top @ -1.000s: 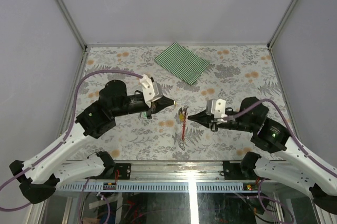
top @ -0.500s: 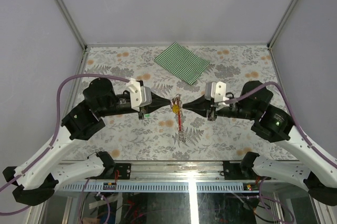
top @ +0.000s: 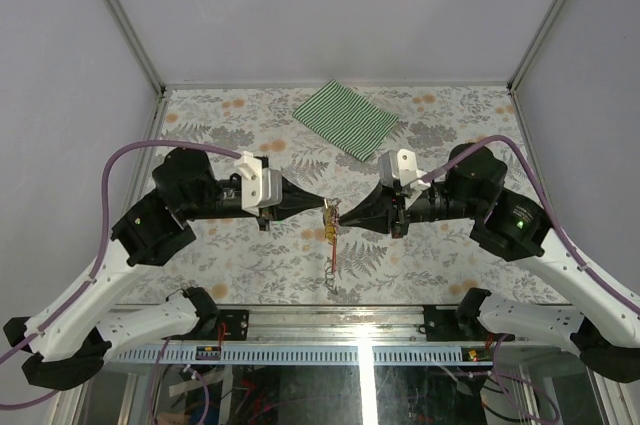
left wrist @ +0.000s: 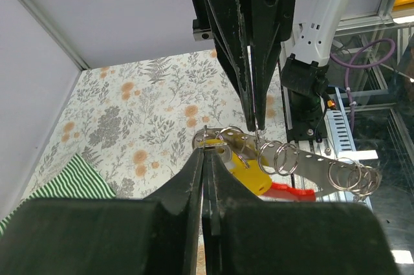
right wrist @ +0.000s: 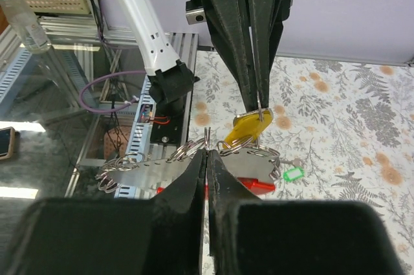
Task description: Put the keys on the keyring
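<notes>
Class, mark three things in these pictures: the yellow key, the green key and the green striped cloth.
yellow key (right wrist: 248, 129): right wrist view, middle of its plastic head.
green key (right wrist: 293, 174): right wrist view, its plastic head.
green striped cloth (top: 346, 118): top view, centre of the cloth.

The left gripper (top: 320, 208) still faces the right gripper (top: 340, 215) tip to tip above the worktop's middle. Its yellow key (top: 329, 232) now touches the keyring (top: 333, 250), which hangs slightly further left. The left elbow sits nearer the left edge.
</notes>
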